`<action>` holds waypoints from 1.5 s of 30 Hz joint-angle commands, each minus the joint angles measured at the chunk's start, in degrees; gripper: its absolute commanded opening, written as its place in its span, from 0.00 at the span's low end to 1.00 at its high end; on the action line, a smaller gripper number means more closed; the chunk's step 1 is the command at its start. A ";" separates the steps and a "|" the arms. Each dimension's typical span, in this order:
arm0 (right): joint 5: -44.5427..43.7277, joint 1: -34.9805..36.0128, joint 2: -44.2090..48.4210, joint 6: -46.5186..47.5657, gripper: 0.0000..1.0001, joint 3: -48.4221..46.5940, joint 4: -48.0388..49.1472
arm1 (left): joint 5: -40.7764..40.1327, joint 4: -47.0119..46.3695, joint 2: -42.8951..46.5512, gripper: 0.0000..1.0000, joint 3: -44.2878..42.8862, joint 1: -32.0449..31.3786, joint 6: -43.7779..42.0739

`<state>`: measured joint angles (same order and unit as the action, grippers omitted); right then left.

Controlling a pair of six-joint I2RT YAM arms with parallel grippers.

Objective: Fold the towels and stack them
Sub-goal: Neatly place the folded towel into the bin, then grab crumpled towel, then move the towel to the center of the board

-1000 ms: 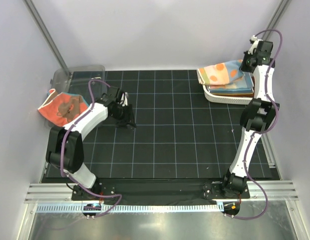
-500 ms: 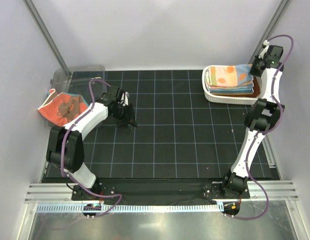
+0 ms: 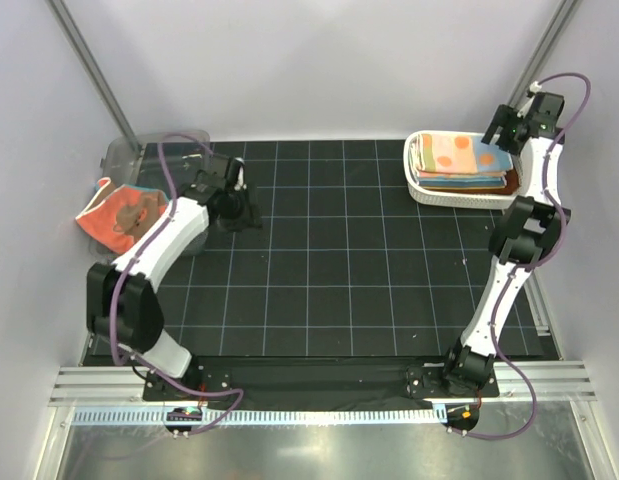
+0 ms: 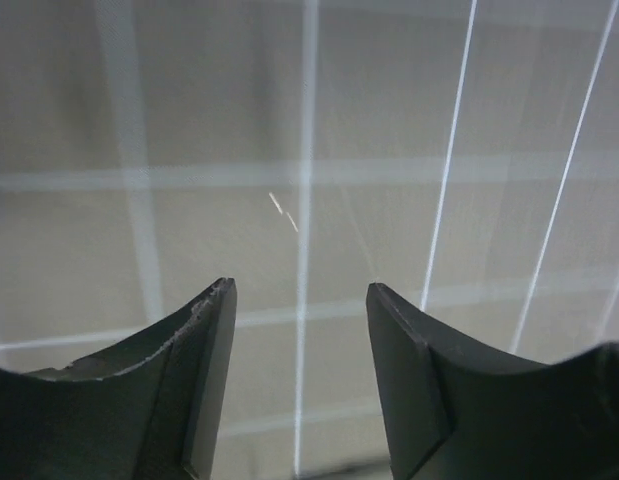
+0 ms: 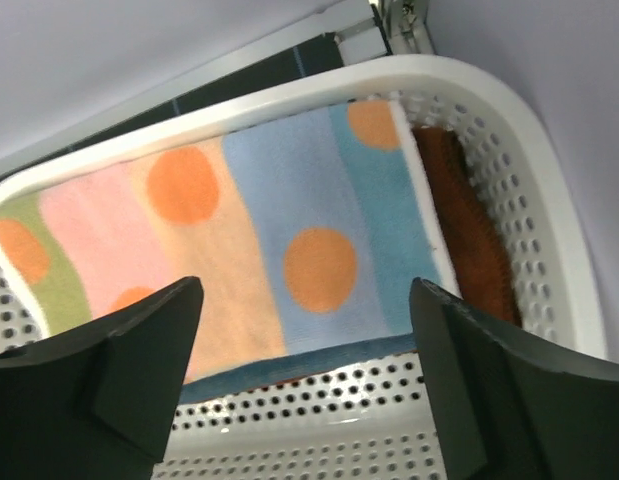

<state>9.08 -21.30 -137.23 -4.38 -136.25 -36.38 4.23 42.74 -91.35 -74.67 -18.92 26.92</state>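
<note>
Gridded black mat (image 3: 339, 270) lies beneath spread left gripper (image 4: 301, 288); right gripper (image 5: 307, 285), also spread, overlooks polka-dotted towel (image 5: 239, 200).

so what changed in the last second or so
The right gripper set the polka-dot towel into the white basket and let go; it now hovers open above. The left gripper swung toward the far left, empty. The bear towel stayed put.

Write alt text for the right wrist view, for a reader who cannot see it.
The open right gripper hangs empty above a folded polka-dotted towel lying on top in a white lattice basket. A rust-brown towel shows past its right edge.
</note>
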 commanded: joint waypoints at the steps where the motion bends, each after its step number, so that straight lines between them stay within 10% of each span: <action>1: 0.76 4.05 12.14 -4.31 0.95 7.79 3.50 | -20.01 -2.84 9.34 0.62 -6.44 0.37 1.03; 6: -0.73 15.04 27.58 -5.72 1.00 24.33 6.93 | -29.10 -0.12 9.09 0.74 -11.62 10.17 1.30; 16: 9.28 34.21 47.57 -15.81 1.00 54.48 22.03 | -20.31 -2.30 -6.63 0.72 -11.54 33.24 1.74; 26: 8.85 41.69 45.91 -12.59 1.00 57.23 23.02 | -21.36 5.41 -32.12 0.55 -30.16 33.68 -3.71; 29: 6.31 41.69 46.17 -11.26 1.00 55.92 20.30 | -20.67 8.67 -34.33 0.14 -33.51 33.59 -3.98; 31: 4.81 41.69 47.31 -10.73 1.00 54.78 18.54 | -19.79 10.07 -31.98 0.00 -35.88 33.51 -4.33; 37: 6.73 41.69 53.80 -15.55 1.00 53.18 15.20 | -10.40 13.06 -20.99 0.00 -49.12 29.57 -6.52; 45: -1.93 41.69 65.85 -14.43 1.00 58.29 5.22 | 26.51 0.62 1.48 0.00 -41.81 13.67 3.92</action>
<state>13.54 20.38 -74.63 -19.44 -78.13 -24.77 11.64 48.56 -98.35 -121.60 0.34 25.28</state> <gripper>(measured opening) 0.996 0.019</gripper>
